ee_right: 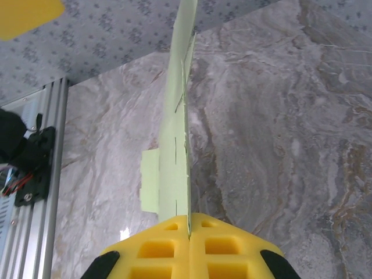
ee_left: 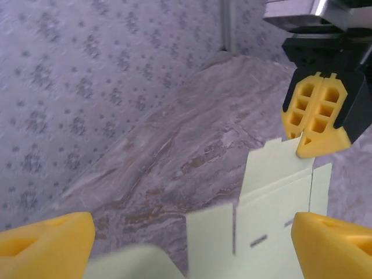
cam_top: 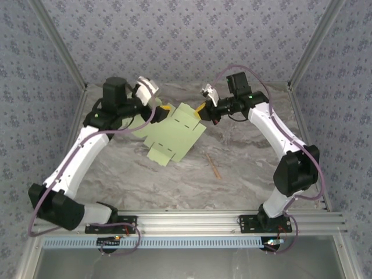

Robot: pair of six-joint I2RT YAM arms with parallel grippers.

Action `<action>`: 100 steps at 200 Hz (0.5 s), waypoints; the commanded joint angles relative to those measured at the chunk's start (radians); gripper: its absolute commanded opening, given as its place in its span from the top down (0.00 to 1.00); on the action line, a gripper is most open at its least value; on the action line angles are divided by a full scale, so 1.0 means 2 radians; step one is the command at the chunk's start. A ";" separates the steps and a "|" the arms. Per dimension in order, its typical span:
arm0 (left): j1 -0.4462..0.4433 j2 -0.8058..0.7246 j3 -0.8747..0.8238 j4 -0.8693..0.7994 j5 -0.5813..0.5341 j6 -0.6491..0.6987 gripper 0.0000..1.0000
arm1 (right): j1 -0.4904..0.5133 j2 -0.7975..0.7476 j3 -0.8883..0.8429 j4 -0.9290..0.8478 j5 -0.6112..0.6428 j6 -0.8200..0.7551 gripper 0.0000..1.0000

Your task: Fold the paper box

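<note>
One right claw (ee_right: 189, 225) pinches paper box (ee_right: 173, 174).

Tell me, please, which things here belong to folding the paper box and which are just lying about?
Job: paper box, a flat green sheet; right tool, shut on its edge; left tool, open near the right one.
Lying about: thin wooden stick on the table, apart from the sheet.

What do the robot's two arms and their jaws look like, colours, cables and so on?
Both the left arm and the right arm have white link shells with black joint housings. A mauve cable loops along each. Black base plates bolt them to a silver aluminium rail. The jaws are bright yellow plastic, moulded with a grid of hollow cells, on black carriers.
</note>
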 commanded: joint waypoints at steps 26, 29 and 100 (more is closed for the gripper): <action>-0.036 0.082 0.150 -0.235 0.087 0.184 0.12 | 0.018 -0.025 0.031 -0.076 0.002 -0.078 1.00; -0.039 0.087 0.156 -0.243 0.088 0.189 0.12 | 0.019 -0.025 0.033 -0.078 0.004 -0.080 1.00; -0.048 0.174 0.261 -0.346 0.145 0.219 0.38 | 0.027 -0.035 0.042 -0.079 0.018 -0.096 1.00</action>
